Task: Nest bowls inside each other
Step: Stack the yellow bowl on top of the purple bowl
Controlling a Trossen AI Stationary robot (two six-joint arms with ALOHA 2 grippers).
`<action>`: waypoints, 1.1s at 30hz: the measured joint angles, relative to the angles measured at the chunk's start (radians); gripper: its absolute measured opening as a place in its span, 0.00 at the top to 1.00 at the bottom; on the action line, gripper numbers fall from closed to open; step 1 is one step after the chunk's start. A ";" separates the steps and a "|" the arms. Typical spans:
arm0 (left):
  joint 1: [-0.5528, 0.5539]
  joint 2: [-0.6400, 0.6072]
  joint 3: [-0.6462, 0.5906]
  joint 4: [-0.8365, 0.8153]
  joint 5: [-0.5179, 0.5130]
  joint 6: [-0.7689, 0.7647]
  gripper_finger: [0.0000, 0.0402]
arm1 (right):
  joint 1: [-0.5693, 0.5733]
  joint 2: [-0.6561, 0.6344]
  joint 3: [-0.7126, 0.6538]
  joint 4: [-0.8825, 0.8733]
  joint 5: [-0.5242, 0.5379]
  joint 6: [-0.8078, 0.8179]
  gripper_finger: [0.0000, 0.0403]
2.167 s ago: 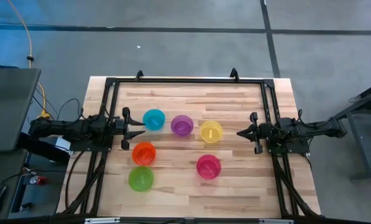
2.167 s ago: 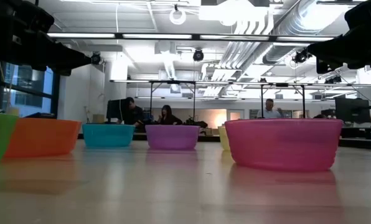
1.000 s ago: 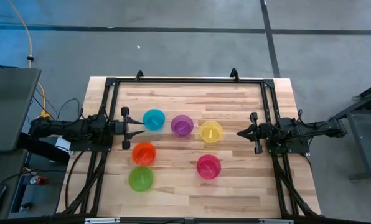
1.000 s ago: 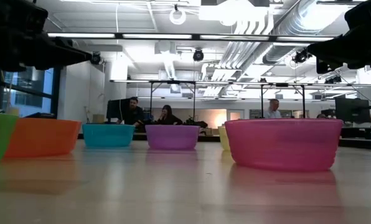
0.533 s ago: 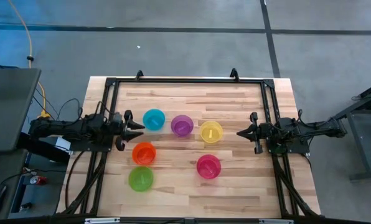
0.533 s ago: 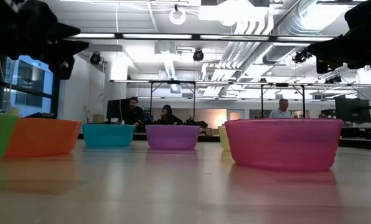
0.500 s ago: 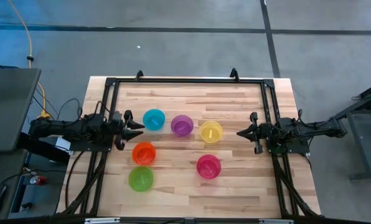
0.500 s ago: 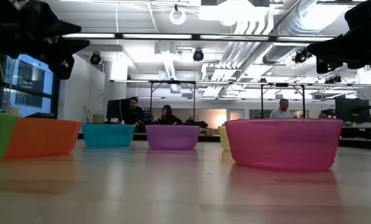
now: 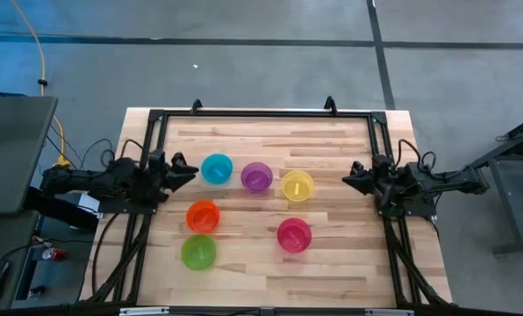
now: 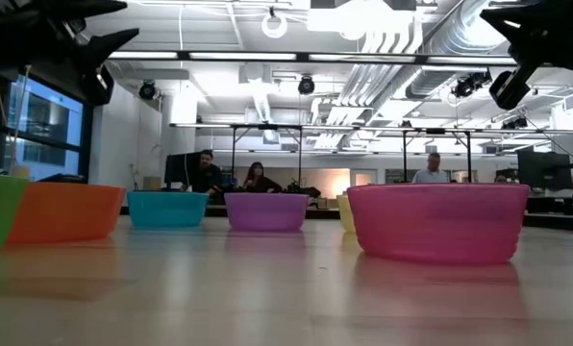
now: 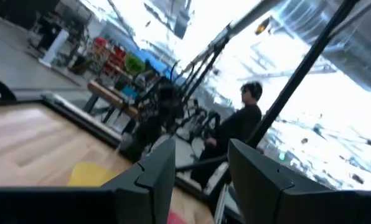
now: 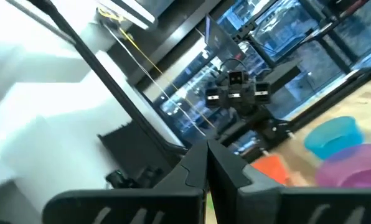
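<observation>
Still six bowls sit apart on the wooden bench (image 9: 332,237), none nested.
Left gripper (image 9: 184,171), fingers spread, hangs near the blue bowl (image 9: 216,168); right gripper (image 9: 349,178), fingers pressed together, waits beyond the yellow bowl (image 9: 297,185). Thin, smooth, round plastic might slide or tip if pinched badly.

From my remote station I see six translucent bowls standing upright and apart: blue bowl (image 9: 217,168), purple bowl (image 9: 256,176) and yellow bowl (image 9: 297,186) in a row, orange bowl (image 9: 203,215), green bowl (image 9: 198,253) and pink bowl (image 9: 294,234) nearer.
</observation>
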 joint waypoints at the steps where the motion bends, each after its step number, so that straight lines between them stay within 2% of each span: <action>1: 0.000 0.000 0.000 0.011 -0.011 0.000 0.66 | 0.000 0.000 0.000 -0.004 0.000 0.001 1.00; 6: 0.000 0.000 0.000 0.014 -0.027 0.000 0.66 | 0.000 0.000 0.000 -0.018 -0.013 0.009 1.00; 13: -0.001 0.000 0.000 0.027 0.043 0.000 0.66 | 0.000 0.000 0.000 -0.057 -0.022 0.008 1.00; 19: -0.001 0.000 0.000 0.025 0.003 0.000 0.66 | 0.000 0.000 0.000 -0.067 -0.021 0.013 1.00; 25: -0.001 0.000 0.000 0.009 -0.028 -0.075 0.66 | 0.000 0.000 0.000 -0.097 0.083 0.222 1.00; 30: -0.001 0.000 0.000 -0.084 0.005 -0.090 0.66 | 0.000 0.025 0.000 -0.240 0.078 0.375 1.00; 33: -0.002 0.000 0.000 -0.139 0.010 -0.114 0.66 | 0.000 0.042 0.000 -0.287 0.075 0.374 1.00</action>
